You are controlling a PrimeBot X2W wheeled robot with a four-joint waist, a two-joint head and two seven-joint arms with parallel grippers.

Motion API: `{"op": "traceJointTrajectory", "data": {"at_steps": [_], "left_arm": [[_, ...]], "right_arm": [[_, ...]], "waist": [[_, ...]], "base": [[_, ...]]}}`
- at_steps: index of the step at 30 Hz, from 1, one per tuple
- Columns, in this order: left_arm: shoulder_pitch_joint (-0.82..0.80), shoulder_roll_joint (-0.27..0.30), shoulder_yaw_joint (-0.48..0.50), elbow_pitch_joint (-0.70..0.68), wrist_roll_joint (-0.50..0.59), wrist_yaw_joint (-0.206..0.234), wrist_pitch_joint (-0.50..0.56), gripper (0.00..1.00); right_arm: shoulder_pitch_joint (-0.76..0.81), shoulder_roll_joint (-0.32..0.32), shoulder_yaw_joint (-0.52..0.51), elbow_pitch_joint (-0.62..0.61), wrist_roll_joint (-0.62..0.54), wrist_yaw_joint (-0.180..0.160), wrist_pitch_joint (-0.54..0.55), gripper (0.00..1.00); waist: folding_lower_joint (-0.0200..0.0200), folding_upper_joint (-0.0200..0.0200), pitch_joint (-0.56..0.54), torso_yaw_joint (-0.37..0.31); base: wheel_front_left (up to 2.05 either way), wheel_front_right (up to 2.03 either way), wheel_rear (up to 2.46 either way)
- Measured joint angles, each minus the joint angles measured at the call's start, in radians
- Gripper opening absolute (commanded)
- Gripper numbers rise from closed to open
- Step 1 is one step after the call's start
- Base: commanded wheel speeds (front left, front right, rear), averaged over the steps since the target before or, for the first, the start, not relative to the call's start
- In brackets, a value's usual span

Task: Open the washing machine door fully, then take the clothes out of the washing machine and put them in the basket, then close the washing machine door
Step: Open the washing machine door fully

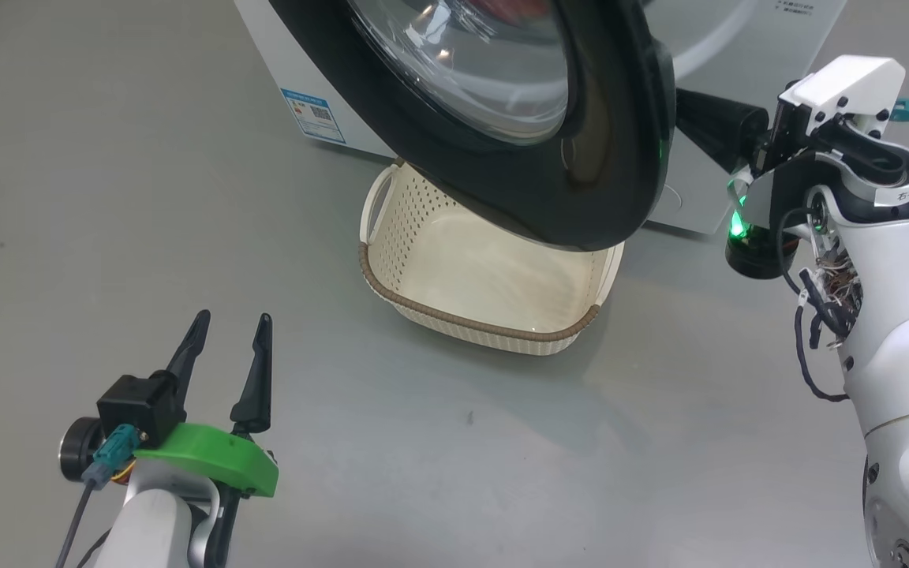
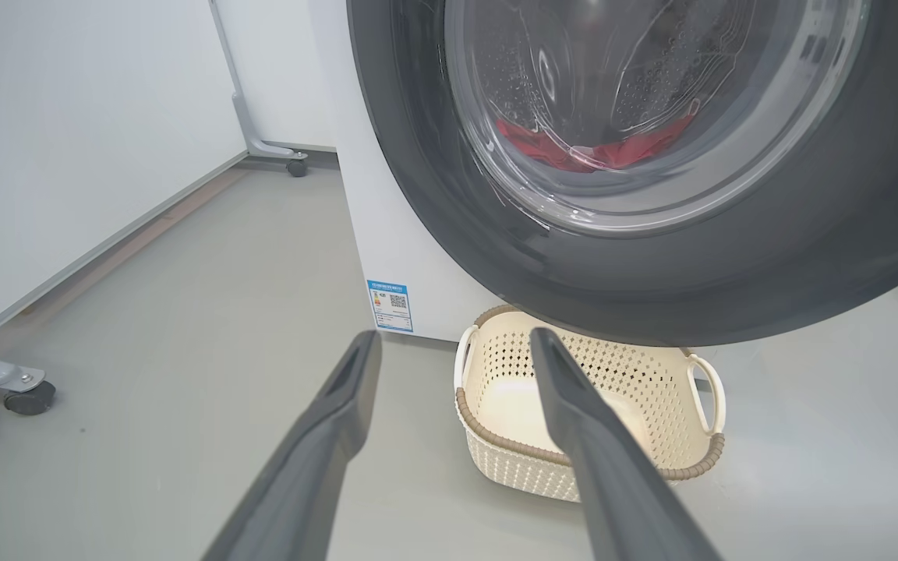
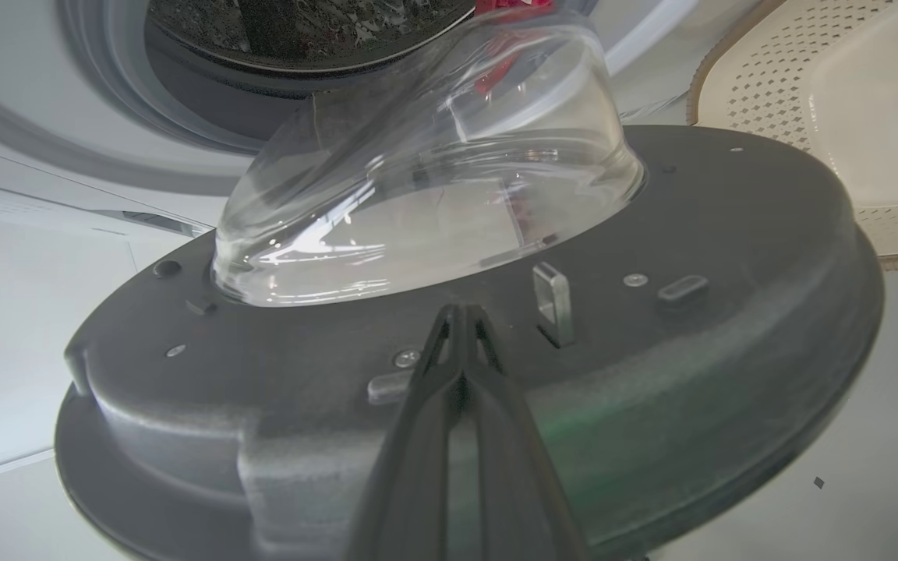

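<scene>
Left gripper low left, fingers spread, empty; cream basket sits partly under the half-open washing machine door. Red clothes lie in the drum behind its glass. Right gripper, fingers pinched together on nothing, noses the door's inner face: it could skid off, leaving the door overhanging the basket.

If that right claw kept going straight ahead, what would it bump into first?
The washing machine door: the shut right gripper points at its dark inner face, close beside the glass bowl. It may be touching it now; depth is unclear.
</scene>
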Motion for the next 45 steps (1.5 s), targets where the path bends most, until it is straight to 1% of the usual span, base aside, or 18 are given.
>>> {"op": "traceJointTrajectory", "data": {"at_steps": [7, 18, 26, 35, 45], "left_arm": [[0.009, 0.0, -0.001, 0.007, 0.001, 0.0, 0.0, 1.0], [0.035, 0.0, -0.031, 0.007, 0.011, 0.0, 0.0, 1.0], [0.045, 0.001, -0.044, 0.007, 0.022, 0.0, 0.0, 1.0], [0.064, 0.001, -0.06, 0.001, 0.025, 0.002, 0.0, 1.0], [0.068, 0.001, -0.072, -0.004, 0.025, 0.003, 0.0, 1.0]], "right_arm": [[0.043, 0.015, 0.021, 0.021, 0.01, 0.0, 0.034, 0.0], [0.089, 0.029, 0.058, 0.016, 0.032, 0.0, 0.073, 0.0], [0.123, 0.039, 0.095, 0.006, 0.055, 0.0, 0.108, 0.0], [0.154, 0.045, 0.159, 0.003, 0.073, 0.0, 0.138, 0.0], [0.173, 0.043, 0.276, -0.05, 0.218, 0.0, 0.165, 0.0]], "waist": [[0.0, 0.0, -0.038, 0.0], [0.0, 0.0, -0.08, 0.007], [0.0, 0.0, -0.1, 0.019], [0.0, 0.0, -0.116, 0.035], [0.0, 0.0, -0.116, 0.056]], "base": [[0.0, 0.0, 0.0], [0.0, 0.0, 0.0], [0.0, 0.0, 0.0], [0.0, 0.0, 0.0], [0.0, 0.0, 0.0]]}}
